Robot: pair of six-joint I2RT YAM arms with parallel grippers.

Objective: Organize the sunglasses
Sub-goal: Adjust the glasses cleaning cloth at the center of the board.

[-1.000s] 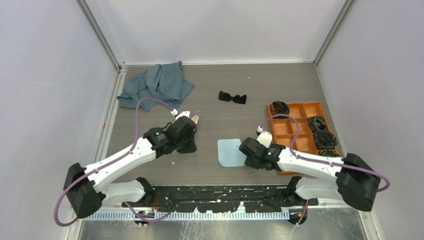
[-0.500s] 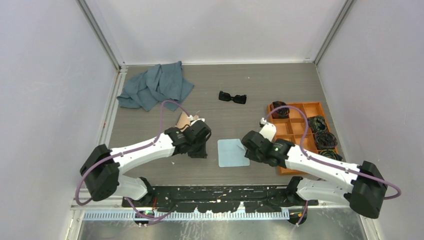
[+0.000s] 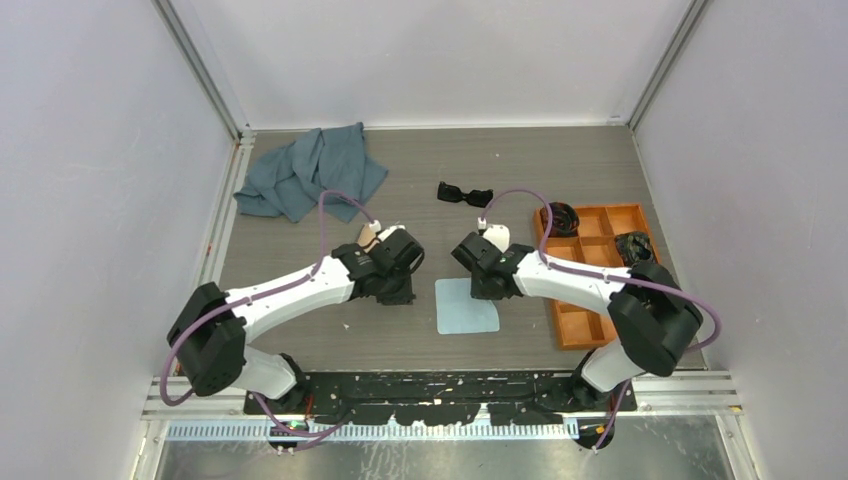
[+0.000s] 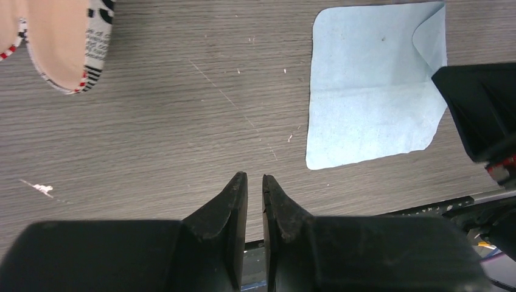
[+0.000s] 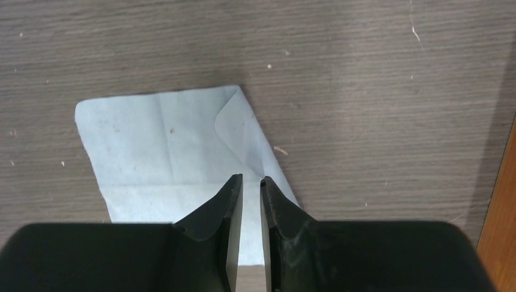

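Note:
The black sunglasses (image 3: 465,194) lie folded on the far middle of the table, apart from both grippers. My left gripper (image 3: 397,290) (image 4: 255,176) hovers over bare table with its jaws nearly together and nothing between them. The patterned case (image 3: 368,236) (image 4: 58,42) lies open just beyond it, partly hidden by the arm. My right gripper (image 3: 482,284) (image 5: 251,178) is slightly open and empty over the upper right corner of the light blue cloth (image 3: 466,306) (image 5: 164,146) (image 4: 371,91).
An orange compartment tray (image 3: 598,285) stands at the right with black coiled bundles (image 3: 560,215) in its far cells. A grey-blue towel (image 3: 312,172) lies crumpled at the far left. The right gripper's body shows at the right edge of the left wrist view (image 4: 481,109).
My right gripper has moved toward the far side of the table, to the cloth's far right corner. My left gripper moved right toward the cloth, uncovering part of the case.

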